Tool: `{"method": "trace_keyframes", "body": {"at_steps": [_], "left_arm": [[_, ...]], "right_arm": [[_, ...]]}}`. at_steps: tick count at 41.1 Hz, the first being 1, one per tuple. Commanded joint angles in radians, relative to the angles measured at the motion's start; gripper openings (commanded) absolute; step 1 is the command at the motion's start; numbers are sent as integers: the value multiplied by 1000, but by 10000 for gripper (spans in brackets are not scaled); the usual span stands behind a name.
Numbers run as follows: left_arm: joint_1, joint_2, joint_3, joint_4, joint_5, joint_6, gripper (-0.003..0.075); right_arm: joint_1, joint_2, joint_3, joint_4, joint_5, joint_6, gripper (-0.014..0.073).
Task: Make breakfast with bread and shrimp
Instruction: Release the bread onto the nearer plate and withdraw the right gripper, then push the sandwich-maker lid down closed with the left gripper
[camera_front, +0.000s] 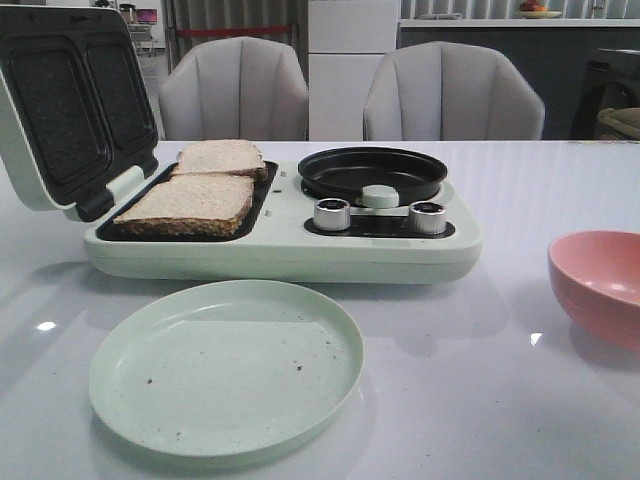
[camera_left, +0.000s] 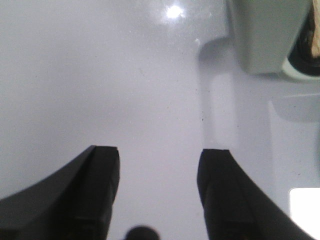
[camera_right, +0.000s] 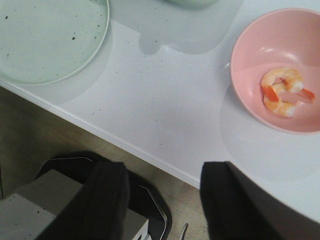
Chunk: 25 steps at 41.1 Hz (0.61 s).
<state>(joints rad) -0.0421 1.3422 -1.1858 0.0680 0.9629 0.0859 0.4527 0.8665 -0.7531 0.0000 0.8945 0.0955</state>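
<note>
Two slices of bread (camera_front: 190, 203) (camera_front: 222, 156) lie flat in the dark grill tray of a pale green breakfast maker (camera_front: 280, 250). The shrimp (camera_right: 283, 91), curled and orange-pink, lies in a pink bowl (camera_right: 250, 55) whose rim also shows at the front view's right edge as the pink bowl (camera_front: 598, 282). My right gripper (camera_right: 164, 172) is open and empty, held over the table's near edge, apart from the bowl. The left gripper (camera_left: 159, 159) hangs open above bare white table, with the breakfast maker's corner (camera_left: 270, 35) close by. Neither arm shows in the front view.
A pale green plate (camera_front: 226, 365) lies in front of the breakfast maker, also seen as the plate (camera_right: 45, 40). The machine's lid (camera_front: 70, 105) stands open at the left. A black frying pan (camera_front: 372, 172) and two silver knobs (camera_front: 332, 214) are on its right half. Two chairs stand behind the table.
</note>
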Motion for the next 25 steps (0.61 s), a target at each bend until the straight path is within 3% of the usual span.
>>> {"method": "trace_keyframes", "body": {"at_steps": [1, 6, 10, 18, 25], "left_arm": [[112, 8, -74, -239, -56, 159, 390], [223, 81, -130, -444, -56, 300, 312], [269, 146, -184, -521, -56, 336, 239], [282, 293, -325, -591, -61, 351, 122], [282, 399, -439, -672, -61, 351, 99]], "right_arm": [[-1, -7, -27, -12, -47, -4, 442], [-1, -7, -27, -12, -47, -4, 442], [-1, -7, -27, -12, -47, -4, 442], [-1, -7, -27, -12, -47, -4, 442], [-1, -7, -27, -12, -47, -4, 442]]}}
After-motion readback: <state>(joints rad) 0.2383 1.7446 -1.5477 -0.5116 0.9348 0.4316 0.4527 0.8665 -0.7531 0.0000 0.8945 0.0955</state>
